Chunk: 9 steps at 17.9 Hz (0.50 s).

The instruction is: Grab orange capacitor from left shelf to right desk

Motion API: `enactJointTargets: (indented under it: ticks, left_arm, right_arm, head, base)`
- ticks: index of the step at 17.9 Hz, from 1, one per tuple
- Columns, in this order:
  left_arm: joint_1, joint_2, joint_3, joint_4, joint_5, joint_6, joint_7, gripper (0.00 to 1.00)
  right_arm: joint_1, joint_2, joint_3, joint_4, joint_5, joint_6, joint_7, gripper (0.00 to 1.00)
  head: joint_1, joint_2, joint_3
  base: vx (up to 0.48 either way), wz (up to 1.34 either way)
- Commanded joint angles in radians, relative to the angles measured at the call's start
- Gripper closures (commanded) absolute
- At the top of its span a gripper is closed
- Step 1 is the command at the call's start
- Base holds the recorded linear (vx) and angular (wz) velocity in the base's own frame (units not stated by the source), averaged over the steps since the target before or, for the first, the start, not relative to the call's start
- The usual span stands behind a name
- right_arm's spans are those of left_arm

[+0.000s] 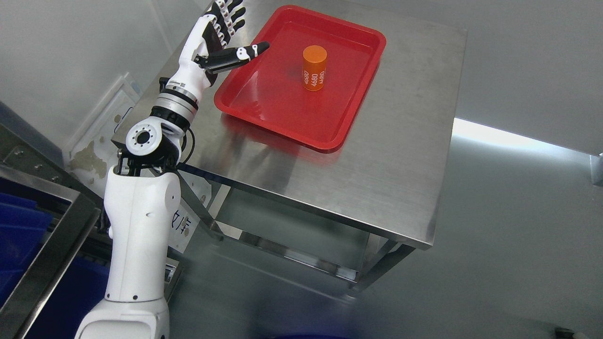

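1. The orange capacitor (314, 67) stands upright in the red tray (264, 101) on the steel desk (400, 155), well inside the rim and touching nothing else. It looks already delivered.
2. The left hand (221, 35) hangs over the tray's left edge with its fingers (233, 14) spread apart and its thumb (245, 52) stretched out across the rim. It holds nothing and is well apart from the capacitor.
3. What I would worry about is that thumb. It sits just above the tray's lip, so if the arm swings out low it could catch the rim and drag or tip the tray.
4. A jolt to the tray could topple the capacitor. It is a tall cylinder on a glossy floor, and on its side it would likely roll towards a wall of the tray.
5. The forearm (181, 96) also runs close to the desk's left corner, so a careless withdrawal might bump it.
6. The right arm is nowhere to be seen.
7. The shelf is mostly cut off at lower left. Only a steel frame (52, 254) and part of a blue bin (19, 230) show, and I cannot see what is inside it.
8. I cannot tell whether the thumb actually touches the rim.
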Motion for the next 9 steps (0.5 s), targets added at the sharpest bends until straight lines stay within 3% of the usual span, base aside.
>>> enactJointTargets:
  ticks: [1, 9]
  left_arm:
    - [0.135, 0.018, 0.142, -0.247, 0.000, -0.056, 0.000, 0.00]
    - [0.218, 0.018, 0.137, -0.246, 0.000, -0.126, 0.028, 0.00]
  right_arm:
    - [0.023, -0.018, -0.011, -0.017, 0.006, 0.000, 0.000, 0.00]
    - [0.023, -0.018, -0.011, -0.017, 0.006, 0.000, 0.000, 0.00]
  head:
    - [0.0000, 0.000, 0.000]
    - [0.0000, 0.000, 0.000]
  base:
    - [0.000, 0.00]
    - [0.000, 0.00]
